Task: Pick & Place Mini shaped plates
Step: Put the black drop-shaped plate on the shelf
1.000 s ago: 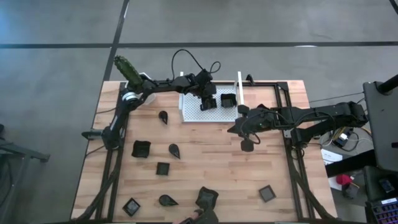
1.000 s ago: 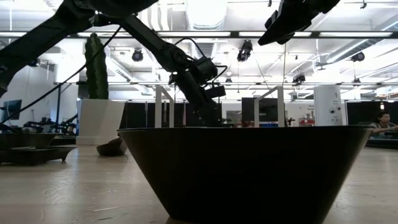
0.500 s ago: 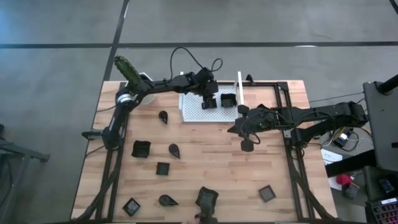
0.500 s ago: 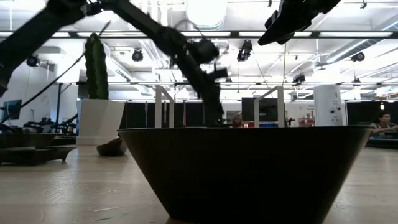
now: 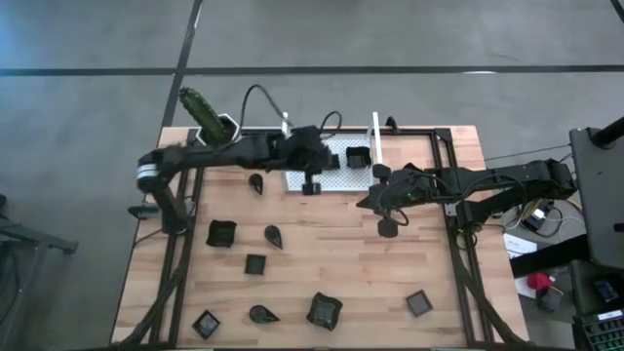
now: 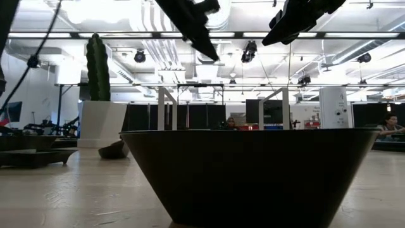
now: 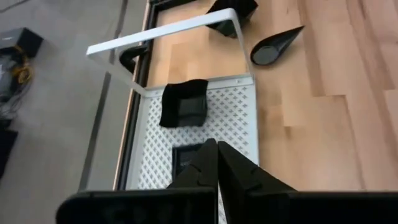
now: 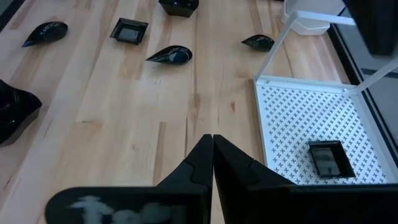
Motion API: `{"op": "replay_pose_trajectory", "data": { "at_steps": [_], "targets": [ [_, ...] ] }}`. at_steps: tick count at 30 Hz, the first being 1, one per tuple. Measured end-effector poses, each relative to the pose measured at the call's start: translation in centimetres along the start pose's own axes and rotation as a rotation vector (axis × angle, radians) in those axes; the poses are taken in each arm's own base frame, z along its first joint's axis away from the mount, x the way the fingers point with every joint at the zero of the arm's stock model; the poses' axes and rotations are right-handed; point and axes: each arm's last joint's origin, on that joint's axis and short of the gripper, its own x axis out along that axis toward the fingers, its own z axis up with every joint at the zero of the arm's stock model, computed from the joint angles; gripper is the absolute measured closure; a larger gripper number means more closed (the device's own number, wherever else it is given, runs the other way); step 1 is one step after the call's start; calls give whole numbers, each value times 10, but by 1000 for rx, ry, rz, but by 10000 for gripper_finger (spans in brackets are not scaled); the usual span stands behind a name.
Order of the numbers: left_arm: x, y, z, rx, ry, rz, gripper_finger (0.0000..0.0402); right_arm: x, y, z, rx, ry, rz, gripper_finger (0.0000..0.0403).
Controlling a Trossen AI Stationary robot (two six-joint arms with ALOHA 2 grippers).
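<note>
Left gripper [image 5: 312, 183] closed, empty, above white tray's [image 5: 331, 181] front edge. Two mini plates [image 7: 184, 104] inside; the rest scattered across the bench [image 5: 341, 263]. Plates look light, rigid, glossy; pinch a rim.

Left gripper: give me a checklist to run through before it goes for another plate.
1. Left gripper empty: ok, fingers together with nothing between them.
2. Jaws open for a pick: not ok, they are shut.
3. Plates in the tray: ok, two inside; one sits clear, the other is partly hidden by the fingers.
4. Nearest target free: ok, the teardrop plate lies alone on the table, just left of the tray.
5. Right gripper out of the way: ok, shut and empty, on the tray's other side.
</note>
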Motion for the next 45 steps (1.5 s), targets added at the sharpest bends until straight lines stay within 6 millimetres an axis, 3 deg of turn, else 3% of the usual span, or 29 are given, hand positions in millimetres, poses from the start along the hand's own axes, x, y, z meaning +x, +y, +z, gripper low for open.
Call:
{"op": "replay_pose_trajectory", "data": {
  "at_steps": [4, 10, 16, 26, 35, 45],
  "targets": [
    [-27, -27, -11, -21, 14, 30, 401, 0, 0, 0, -1, 0, 1, 394],
    [-58, -66, -42, -41, 24, -41, 401, 0, 0, 0, -1, 0, 1, 394],
    [-77, -95, -78, -78, 40, -112, 401, 0, 0, 0, 0, 0, 1, 394],
    [-72, -134, -122, -52, 151, -283, 401, 0, 0, 0, 0, -1, 1, 394],
    [-69, -155, -144, -34, 198, -418, 401, 0, 0, 0, 3, -2, 1, 394],
    [-61, -162, -162, -50, 222, -420, 390, 0, 0, 0, 4, -2, 1, 394]
  ]
}}
